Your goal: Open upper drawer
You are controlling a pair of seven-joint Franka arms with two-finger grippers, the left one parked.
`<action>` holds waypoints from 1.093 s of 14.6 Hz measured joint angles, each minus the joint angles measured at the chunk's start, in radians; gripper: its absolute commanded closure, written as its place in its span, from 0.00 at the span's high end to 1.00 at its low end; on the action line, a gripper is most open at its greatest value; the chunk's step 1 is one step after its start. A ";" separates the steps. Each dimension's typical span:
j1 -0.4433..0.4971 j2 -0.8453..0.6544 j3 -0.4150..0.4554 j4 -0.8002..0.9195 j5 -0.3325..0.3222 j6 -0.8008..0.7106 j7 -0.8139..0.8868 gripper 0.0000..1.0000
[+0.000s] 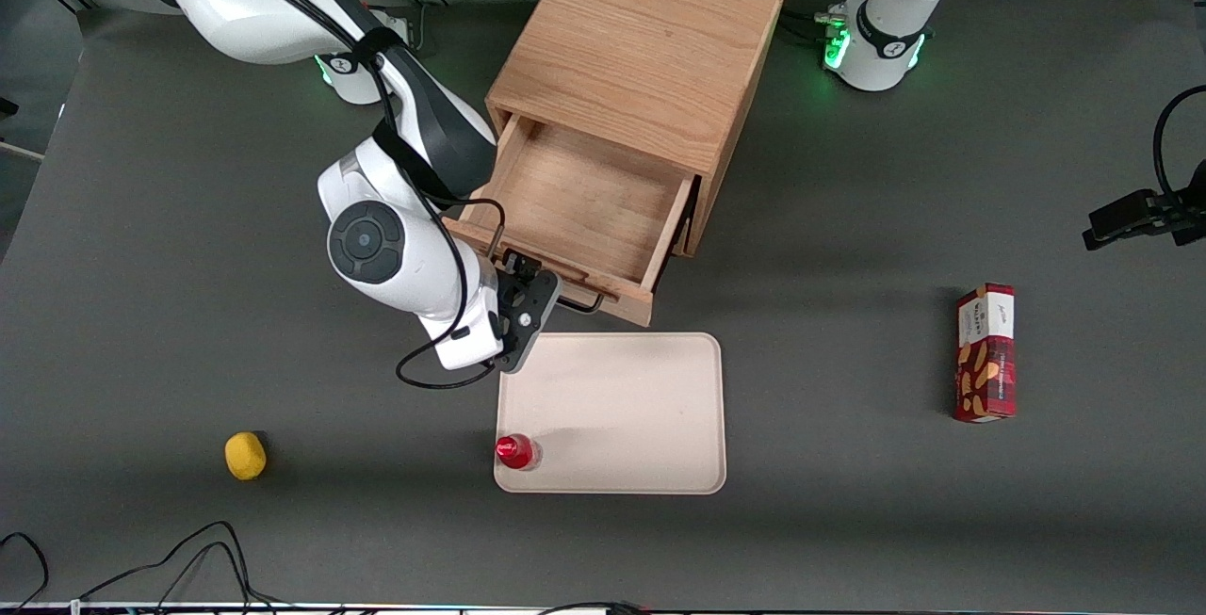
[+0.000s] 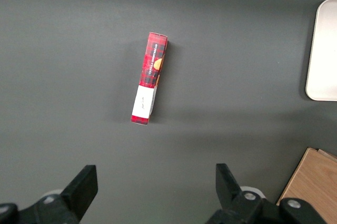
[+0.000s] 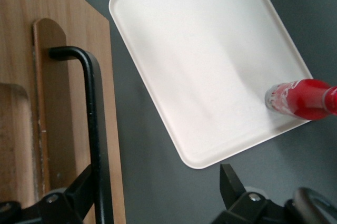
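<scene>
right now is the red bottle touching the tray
Touching. The right wrist view shows the red bottle standing on the white tray inside its rim, near a corner. The gripper is at the upper drawer handle, apart from both.

Matt oak-grained wooden upper drawer (image 1: pixel 584 205); glossy black metal handle (image 3: pixel 95 124).

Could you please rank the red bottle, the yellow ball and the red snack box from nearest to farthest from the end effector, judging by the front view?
From the end effector at the upper drawer handle:
1. Red bottle, on the tray's corner.
2. Yellow ball, on the table, toward the working arm's end.
3. Red snack box, toward the parked arm's end.
</scene>
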 measured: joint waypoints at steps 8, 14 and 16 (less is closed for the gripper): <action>-0.017 0.018 -0.010 0.001 0.000 0.061 -0.019 1.00; -0.019 0.029 -0.029 0.024 0.000 0.073 -0.028 1.00; -0.019 0.035 -0.032 0.033 0.000 0.073 -0.029 1.00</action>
